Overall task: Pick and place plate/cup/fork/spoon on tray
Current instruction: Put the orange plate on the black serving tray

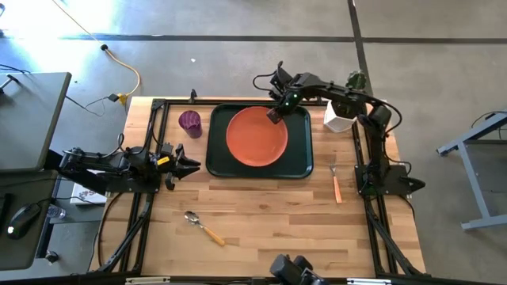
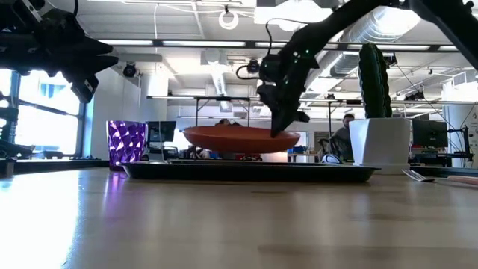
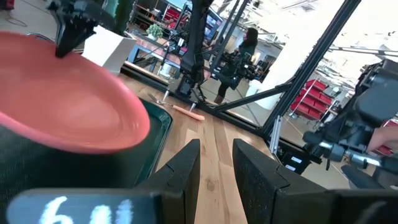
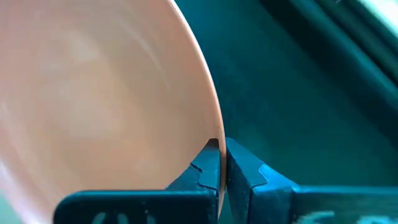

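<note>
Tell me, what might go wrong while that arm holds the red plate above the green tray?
The right gripper pinches only the thin rim of the plate, which hangs above the tray in the low view, so it could slip or tilt out. Let go from there, it may bounce or land crooked. The cactus pot stands near that arm and might get knocked.

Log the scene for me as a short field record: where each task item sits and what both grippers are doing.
plate: over the tray, rim pinched by right gripper, seems lifted off the tray floor in the low view
cup: on table, left of tray
spoon: on table, near side
fork: on table, right of tray
right gripper: shut on plate rim
left gripper: open, empty, waiting left of tray
</note>
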### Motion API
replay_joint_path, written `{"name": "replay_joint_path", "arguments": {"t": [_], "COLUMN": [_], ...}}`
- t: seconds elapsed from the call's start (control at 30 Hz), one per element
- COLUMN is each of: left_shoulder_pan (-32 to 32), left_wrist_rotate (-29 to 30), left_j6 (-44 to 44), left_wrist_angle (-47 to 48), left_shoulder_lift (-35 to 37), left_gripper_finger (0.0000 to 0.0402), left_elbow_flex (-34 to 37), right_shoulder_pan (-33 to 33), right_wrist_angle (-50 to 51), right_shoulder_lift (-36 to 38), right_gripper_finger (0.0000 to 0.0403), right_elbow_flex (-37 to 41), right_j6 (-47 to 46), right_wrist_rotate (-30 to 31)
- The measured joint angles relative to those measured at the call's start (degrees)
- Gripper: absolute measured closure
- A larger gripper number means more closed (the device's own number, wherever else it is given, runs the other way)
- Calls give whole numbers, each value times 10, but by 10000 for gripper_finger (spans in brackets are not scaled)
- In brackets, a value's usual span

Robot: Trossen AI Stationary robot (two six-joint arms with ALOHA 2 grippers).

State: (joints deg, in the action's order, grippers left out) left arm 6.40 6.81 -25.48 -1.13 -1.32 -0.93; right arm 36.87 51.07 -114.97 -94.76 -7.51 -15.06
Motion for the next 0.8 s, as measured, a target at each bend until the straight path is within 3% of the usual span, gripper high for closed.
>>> {"name": "replay_joint_path", "arguments": {"t": [0.3, 0.8], "left_shoulder_pan": [0, 0], "left_wrist_rotate": [0, 0], "left_j6": [0, -10], "left_wrist_angle": [0, 0], "left_shoulder_lift": [0, 0], "left_gripper_finger": [316, 316], "left_elbow_flex": [0, 0], "right_shoulder_pan": [-9, -13], "right_wrist_angle": [4, 16], "right_shoulder_lift": [-33, -44], "right_gripper_finger": [403, 403], "right_elbow_flex": [0, 0], "right_j6": [-12, -28], "right_wrist_rotate": [-19, 40]}}
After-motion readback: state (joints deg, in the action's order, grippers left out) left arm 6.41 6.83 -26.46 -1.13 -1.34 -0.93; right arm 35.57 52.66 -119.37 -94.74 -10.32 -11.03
